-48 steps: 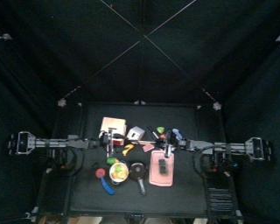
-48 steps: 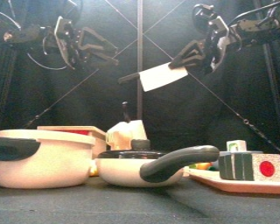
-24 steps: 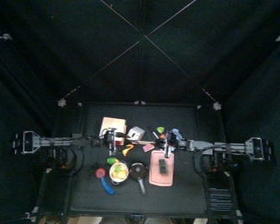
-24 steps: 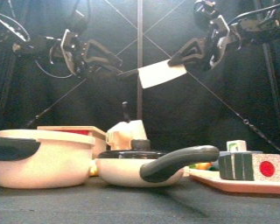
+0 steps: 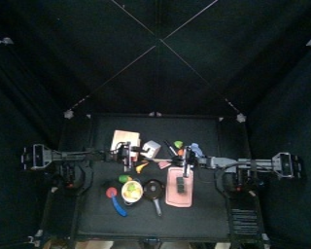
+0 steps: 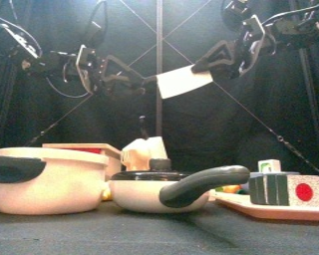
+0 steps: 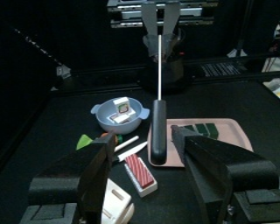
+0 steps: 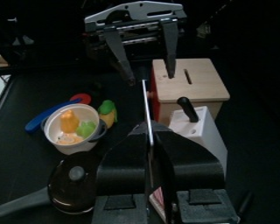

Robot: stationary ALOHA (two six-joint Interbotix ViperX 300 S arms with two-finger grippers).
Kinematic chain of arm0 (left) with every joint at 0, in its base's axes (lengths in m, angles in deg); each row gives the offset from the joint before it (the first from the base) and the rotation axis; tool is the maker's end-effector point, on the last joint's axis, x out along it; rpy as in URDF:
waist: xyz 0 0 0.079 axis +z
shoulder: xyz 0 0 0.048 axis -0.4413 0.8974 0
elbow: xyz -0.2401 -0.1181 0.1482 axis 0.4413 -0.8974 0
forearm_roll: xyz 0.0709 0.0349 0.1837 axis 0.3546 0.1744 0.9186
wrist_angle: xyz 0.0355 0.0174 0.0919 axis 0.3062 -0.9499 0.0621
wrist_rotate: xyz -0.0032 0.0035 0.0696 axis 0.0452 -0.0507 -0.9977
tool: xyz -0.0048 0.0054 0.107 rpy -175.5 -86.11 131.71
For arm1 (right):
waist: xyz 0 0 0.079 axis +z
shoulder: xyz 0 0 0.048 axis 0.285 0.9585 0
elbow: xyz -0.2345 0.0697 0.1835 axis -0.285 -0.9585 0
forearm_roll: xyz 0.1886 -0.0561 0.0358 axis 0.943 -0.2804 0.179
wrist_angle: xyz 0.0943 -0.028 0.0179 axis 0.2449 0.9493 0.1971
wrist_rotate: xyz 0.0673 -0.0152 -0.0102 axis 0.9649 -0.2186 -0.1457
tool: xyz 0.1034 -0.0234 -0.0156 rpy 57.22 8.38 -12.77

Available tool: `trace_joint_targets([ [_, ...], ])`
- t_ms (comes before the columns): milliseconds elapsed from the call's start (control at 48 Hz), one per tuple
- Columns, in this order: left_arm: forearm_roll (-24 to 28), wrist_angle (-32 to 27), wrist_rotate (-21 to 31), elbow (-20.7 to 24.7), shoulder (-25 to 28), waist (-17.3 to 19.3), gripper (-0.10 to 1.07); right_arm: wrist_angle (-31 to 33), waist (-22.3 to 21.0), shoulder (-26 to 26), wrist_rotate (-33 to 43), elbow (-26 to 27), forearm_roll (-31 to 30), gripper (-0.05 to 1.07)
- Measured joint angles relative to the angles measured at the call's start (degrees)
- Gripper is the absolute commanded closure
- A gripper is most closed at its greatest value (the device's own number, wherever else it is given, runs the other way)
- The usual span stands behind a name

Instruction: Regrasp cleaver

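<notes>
The cleaver (image 6: 185,82) hangs in the air above the table, its white blade level and its dark handle pointing to the left. My right gripper (image 6: 218,62) is shut on the blade's right end. In the right wrist view the blade (image 8: 146,105) shows edge-on between the jaws of my right gripper (image 8: 149,188). My left gripper (image 6: 133,76) is open, close to the handle's end. In the left wrist view the black handle (image 7: 157,131) lies ahead of my left gripper (image 7: 157,179), between its spread jaws and apart from them.
Below stand an open cream pot (image 6: 49,179) with toy food in it, a pan (image 6: 162,187) with a dark handle, and a pink tray (image 6: 275,207) holding blocks. A wooden box (image 8: 192,83) and a grey bowl (image 7: 122,114) are also on the table.
My left arm has moved to the right, toward the cleaver's handle. The cleaver has shifted slightly left and up in my right gripper.
</notes>
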Motion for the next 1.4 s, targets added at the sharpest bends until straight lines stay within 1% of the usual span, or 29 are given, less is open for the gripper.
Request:
trace_joint_targets([
  [146, 0.9, 0.2, 0.0, 0.5, 0.9, 0.0, 0.12, 0.1, 0.1, 0.0, 0.0, 0.0, 0.0, 0.70],
  [229, 1.0, 0.2, 0.0, 0.8, 0.9, 0.0, 0.16, 0.0, 0.0, 0.0, 0.0, 0.0, 0.0, 0.70],
  [646, 1.1, 0.2, -0.1, 0.9, 1.0, -0.2, 0.48, 0.0, -0.1, 0.0, -0.2, -0.5, 0.2, 0.70],
  [750, 1.2, 0.2, 0.0, 0.9, 1.0, -0.2, 0.54, 0.0, -0.1, 0.0, 0.0, -0.6, 0.2, 0.70],
  [938, 1.8, 0.3, -0.1, 0.9, 1.0, -0.2, 0.55, 0.3, -0.2, 0.0, 0.0, -0.9, -0.1, 0.70],
  [1125, 2.5, 0.3, 0.0, 1.0, 1.1, -0.4, 0.55, 2.0, 0.1, 0.0, 0.1, -2.7, -0.5, 0.70],
  [1396, 2.5, 0.4, 0.0, 2.4, 4.7, -1.2, 0.55, 3.2, 0.3, -0.6, 0.2, -5.2, -0.2, 0.70],
])
